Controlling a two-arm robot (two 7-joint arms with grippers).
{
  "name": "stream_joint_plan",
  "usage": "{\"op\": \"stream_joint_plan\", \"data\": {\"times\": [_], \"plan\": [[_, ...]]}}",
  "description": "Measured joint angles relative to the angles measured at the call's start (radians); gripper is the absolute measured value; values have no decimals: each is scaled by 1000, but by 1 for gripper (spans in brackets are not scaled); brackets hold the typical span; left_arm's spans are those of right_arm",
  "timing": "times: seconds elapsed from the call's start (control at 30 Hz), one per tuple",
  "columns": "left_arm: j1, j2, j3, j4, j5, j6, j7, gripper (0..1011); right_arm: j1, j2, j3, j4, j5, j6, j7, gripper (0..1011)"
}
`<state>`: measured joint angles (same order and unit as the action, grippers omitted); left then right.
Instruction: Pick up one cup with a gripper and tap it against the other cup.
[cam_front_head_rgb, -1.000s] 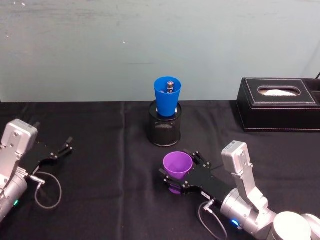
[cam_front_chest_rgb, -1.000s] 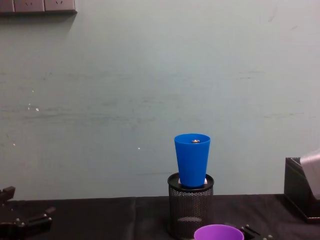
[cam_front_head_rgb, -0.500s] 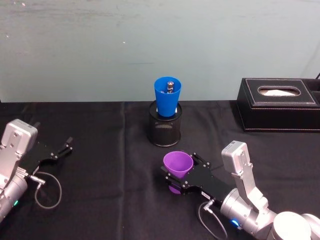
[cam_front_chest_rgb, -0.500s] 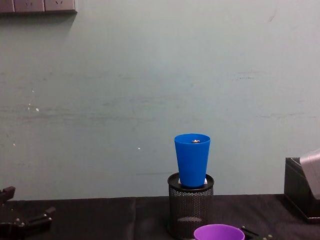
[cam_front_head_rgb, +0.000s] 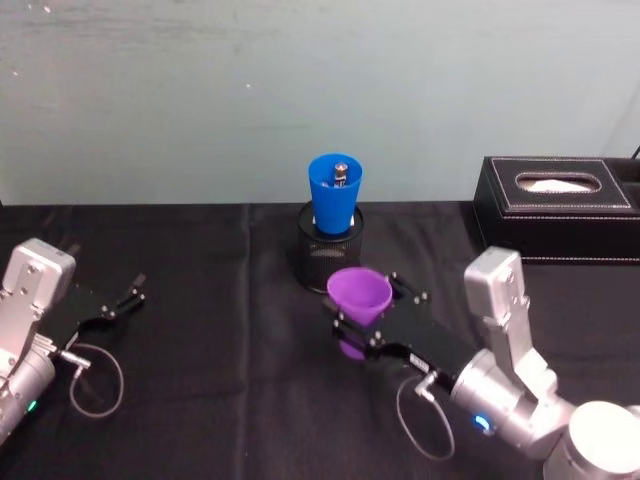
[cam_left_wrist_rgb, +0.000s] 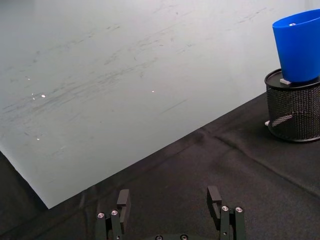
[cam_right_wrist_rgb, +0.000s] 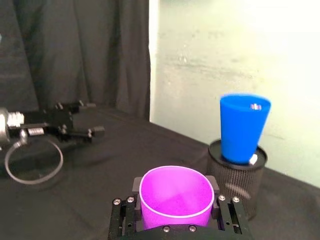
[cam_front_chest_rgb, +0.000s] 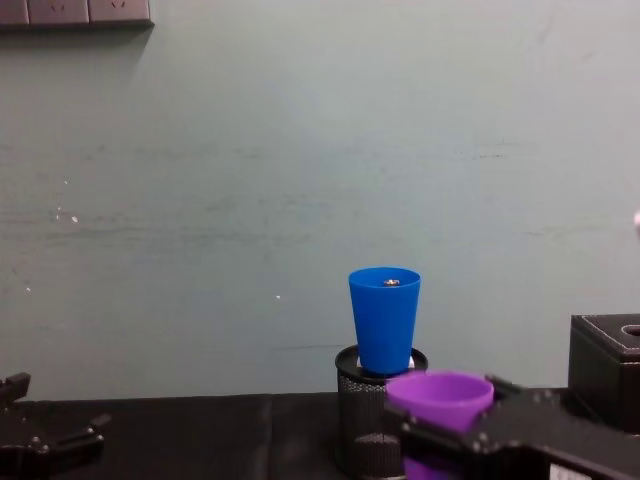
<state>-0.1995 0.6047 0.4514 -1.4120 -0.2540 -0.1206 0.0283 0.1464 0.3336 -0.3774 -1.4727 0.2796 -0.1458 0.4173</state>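
The purple cup (cam_front_head_rgb: 358, 292) hangs above the black cloth, upright, with my right gripper (cam_front_head_rgb: 362, 306) shut on its sides. In the right wrist view the cup (cam_right_wrist_rgb: 175, 197) sits between the two jaws. The blue cup (cam_front_head_rgb: 334, 192) stands on top of a black wire-mesh holder (cam_front_head_rgb: 330, 262) just beyond it. In the chest view the purple cup (cam_front_chest_rgb: 438, 398) is a little right of and lower than the blue cup (cam_front_chest_rgb: 384, 318), with a small gap between them. My left gripper (cam_front_head_rgb: 125, 297) rests open at the far left of the table, holding nothing.
A black tissue box (cam_front_head_rgb: 560, 210) stands at the back right against the wall. A cable loop (cam_front_head_rgb: 95, 380) lies by the left arm. The black cloth (cam_front_head_rgb: 220, 350) between the arms is bare.
The right gripper has lifted the purple cup off the cloth and carried it forward toward the blue cup. The left arm has not moved.
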Motion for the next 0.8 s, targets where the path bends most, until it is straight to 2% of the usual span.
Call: {"op": "stream_joint_plan", "data": {"times": [0.2,0.5,0.8], "plan": [[0,0,0,0,0,0,0,1000,-7,8,18,-88,31,63,0,743],[0,0,0,0,0,0,0,1000,2,17,31,-182,63,118,-14,743],[0,0,0,0,0,0,0,1000,1,15,31,-174,62,116,-14,743]]}}
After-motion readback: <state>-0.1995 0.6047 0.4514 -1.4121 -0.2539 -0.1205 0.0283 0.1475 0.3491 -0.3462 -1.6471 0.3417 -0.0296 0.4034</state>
